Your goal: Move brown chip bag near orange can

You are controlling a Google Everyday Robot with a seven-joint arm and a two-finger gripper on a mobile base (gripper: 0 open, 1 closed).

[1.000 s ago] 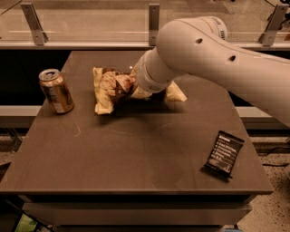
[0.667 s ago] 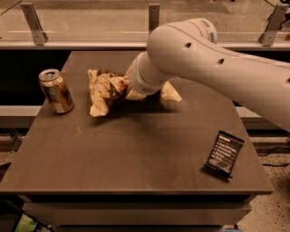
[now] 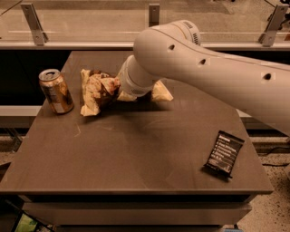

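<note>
The orange can (image 3: pixel 56 90) stands upright at the table's left edge. The brown chip bag (image 3: pixel 94 92) lies just right of it with a small gap between them. It is bunched at its middle, and its pale right end sticks out behind the arm. My gripper (image 3: pixel 117 87) is at the bag's middle, mostly hidden by the big white wrist, and is shut on the bag. The bag's left end stands crumpled and raised toward the can.
The dark table (image 3: pixel 136 154) carries a small flat black packet (image 3: pixel 224 153) with white text near its front right edge. A glass barrier with metal posts (image 3: pixel 154 13) runs behind the table. The white arm reaches in from the right over the table's back.
The arm has moved left with the chip bag, bringing the bag's left end closer to the can. The can and the black packet have not moved.
</note>
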